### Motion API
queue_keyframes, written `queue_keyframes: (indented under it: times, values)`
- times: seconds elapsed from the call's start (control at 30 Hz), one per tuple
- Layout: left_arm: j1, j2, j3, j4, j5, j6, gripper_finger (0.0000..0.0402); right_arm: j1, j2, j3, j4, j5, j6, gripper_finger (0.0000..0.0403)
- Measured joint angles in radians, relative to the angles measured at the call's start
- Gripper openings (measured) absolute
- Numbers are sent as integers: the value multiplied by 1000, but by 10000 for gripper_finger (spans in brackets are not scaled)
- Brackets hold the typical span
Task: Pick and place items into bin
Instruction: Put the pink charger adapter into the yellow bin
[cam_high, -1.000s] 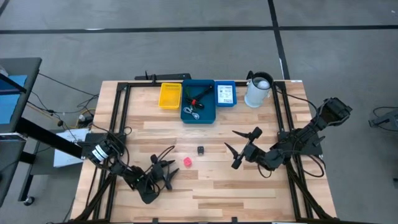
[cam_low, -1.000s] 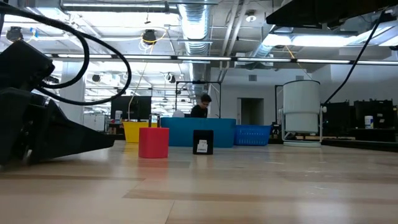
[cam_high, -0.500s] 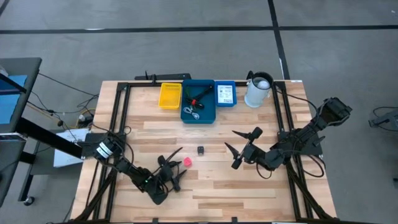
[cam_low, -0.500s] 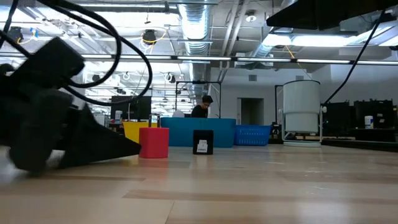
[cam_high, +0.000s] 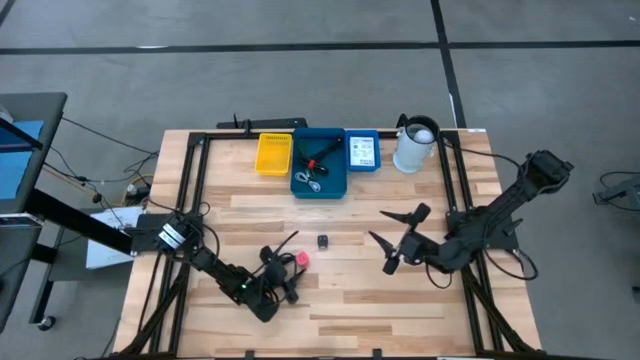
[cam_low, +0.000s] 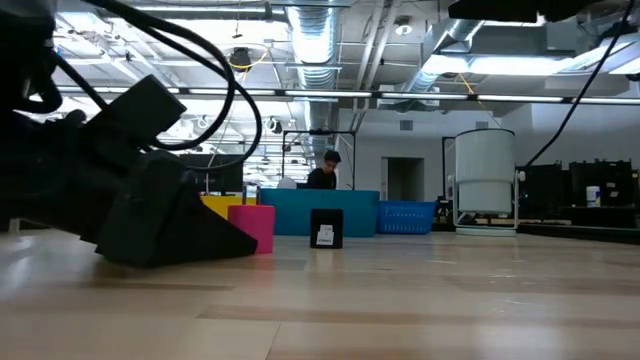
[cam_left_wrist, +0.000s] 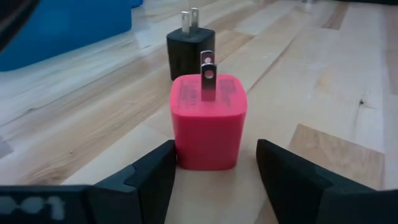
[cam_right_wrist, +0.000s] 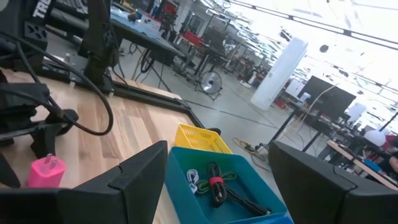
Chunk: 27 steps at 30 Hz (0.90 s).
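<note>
Step in hand: approach to grasp. Left end effector (cam_high: 288, 268) sits low on the table (cam_high: 400, 310), fingers parted around the pink plug adapter (cam_left_wrist: 208, 121), which stands prongs-up near the table's middle; nothing gripped yet. The black plug adapter (cam_high: 323, 241) stands just beyond. Right end effector (cam_high: 397, 239) hovers wide open and empty, right of centre. Blue bin (cam_high: 320, 163) at the far edge already holds cables. Next move likely calls for advancing slightly, closing squarely on the pink sides, then lifting toward the bin.
</note>
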Motion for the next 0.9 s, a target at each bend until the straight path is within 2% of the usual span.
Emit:
queue_keyframes:
  times: [0.7, 0.9]
  values:
    - [36, 0, 8, 2, 8, 37, 213, 7, -36, 0, -97, -1, 38, 276]
    - [50, 1, 7, 1, -21, 54, 213, 5, -36, 0, -105, -1, 45, 276]
